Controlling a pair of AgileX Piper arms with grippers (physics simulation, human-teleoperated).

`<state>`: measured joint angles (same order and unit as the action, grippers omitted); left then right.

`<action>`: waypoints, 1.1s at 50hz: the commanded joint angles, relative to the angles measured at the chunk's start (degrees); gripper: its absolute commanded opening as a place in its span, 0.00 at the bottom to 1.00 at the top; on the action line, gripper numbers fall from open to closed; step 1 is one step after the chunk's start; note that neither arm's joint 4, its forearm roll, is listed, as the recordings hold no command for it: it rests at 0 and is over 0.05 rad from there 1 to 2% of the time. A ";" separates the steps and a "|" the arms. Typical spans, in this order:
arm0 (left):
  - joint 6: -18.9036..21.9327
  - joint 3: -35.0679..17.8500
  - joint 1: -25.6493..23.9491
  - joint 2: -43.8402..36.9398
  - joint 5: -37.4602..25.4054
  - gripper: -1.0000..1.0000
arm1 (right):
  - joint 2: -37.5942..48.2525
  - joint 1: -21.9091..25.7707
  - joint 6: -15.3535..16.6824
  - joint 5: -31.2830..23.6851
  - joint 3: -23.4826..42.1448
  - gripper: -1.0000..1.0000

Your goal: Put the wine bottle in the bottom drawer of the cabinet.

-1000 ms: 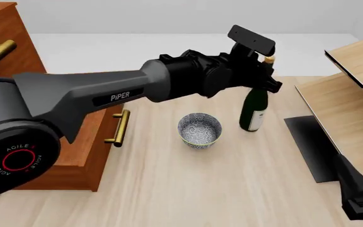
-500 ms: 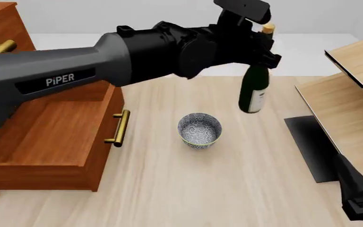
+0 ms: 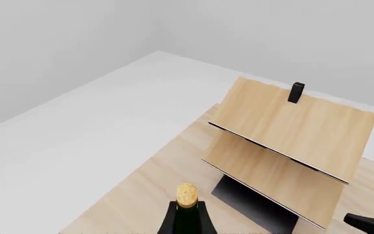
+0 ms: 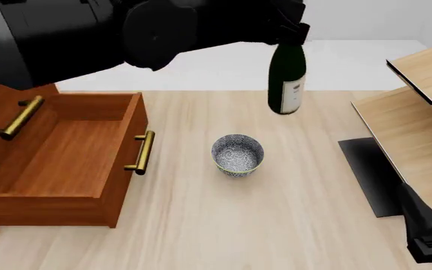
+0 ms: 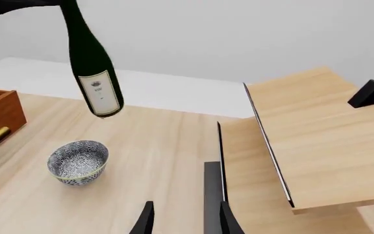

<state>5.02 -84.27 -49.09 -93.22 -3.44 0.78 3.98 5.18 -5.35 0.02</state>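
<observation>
Wine bottle [image 4: 286, 79] now hangs higher, nearer cabinet [image 4: 58, 163].

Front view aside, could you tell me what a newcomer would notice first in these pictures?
The dark green wine bottle hangs in mid-air, gripped at the neck by the left gripper, above and beyond the patterned bowl. To the left, the bottom drawer stands open.

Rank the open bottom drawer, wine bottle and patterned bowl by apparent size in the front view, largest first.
1. Bottom drawer, clearly largest.
2. Wine bottle; held aloft nearer the camera, so it may look oversized.
3. Patterned bowl, smallest.
</observation>
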 commanded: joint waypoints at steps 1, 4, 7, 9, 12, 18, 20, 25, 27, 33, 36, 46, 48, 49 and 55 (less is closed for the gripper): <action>0.58 4.98 1.65 8.22 -0.22 0.00 | 0.01 0.33 0.30 0.20 0.00 1.00; 0.57 7.25 2.72 10.82 -0.18 0.00 | 0.34 0.38 0.43 0.55 0.00 1.00; 0.59 8.60 3.07 12.73 -0.58 0.00 | 0.42 0.41 0.53 0.65 0.00 1.00; -0.37 8.96 3.00 14.19 -1.24 0.00 | 0.53 0.57 0.50 0.77 0.00 1.00; 0.60 10.00 4.34 16.13 -1.50 0.00 | 0.30 0.79 0.67 0.55 0.00 1.00; 0.55 12.58 5.92 20.02 -2.14 0.00 | 0.85 0.98 0.80 1.01 0.00 1.00; 0.45 12.96 6.31 21.09 -2.64 0.00 | 1.02 1.05 0.79 1.21 0.00 1.00; 0.23 13.85 8.25 24.51 -4.09 0.00 | 0.47 1.23 0.94 0.69 0.01 1.00; 0.56 14.34 8.73 26.03 -4.76 0.00 | 0.29 1.24 0.93 0.48 0.01 1.00; 0.54 15.53 10.87 29.40 -6.61 0.00 | -0.43 1.31 1.15 -0.26 0.01 1.00; 0.56 16.78 12.95 31.87 -7.87 0.00 | -0.57 1.54 1.08 -0.41 0.01 1.00; 1.37 19.71 16.80 37.82 -11.10 0.00 | -0.66 1.96 0.98 -0.58 0.01 1.00; 0.98 20.01 18.01 39.16 -11.70 0.00 | -0.66 2.06 0.96 -0.60 0.01 1.00; 1.15 20.19 18.18 39.69 -12.03 0.00 | -0.66 2.04 0.94 -0.62 0.01 1.00; 0.89 21.09 19.93 42.77 -13.64 0.00 | -0.65 2.08 0.74 -0.61 0.01 1.00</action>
<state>5.48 -64.64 -32.52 -56.24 -14.46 0.23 5.86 6.11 -5.82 0.02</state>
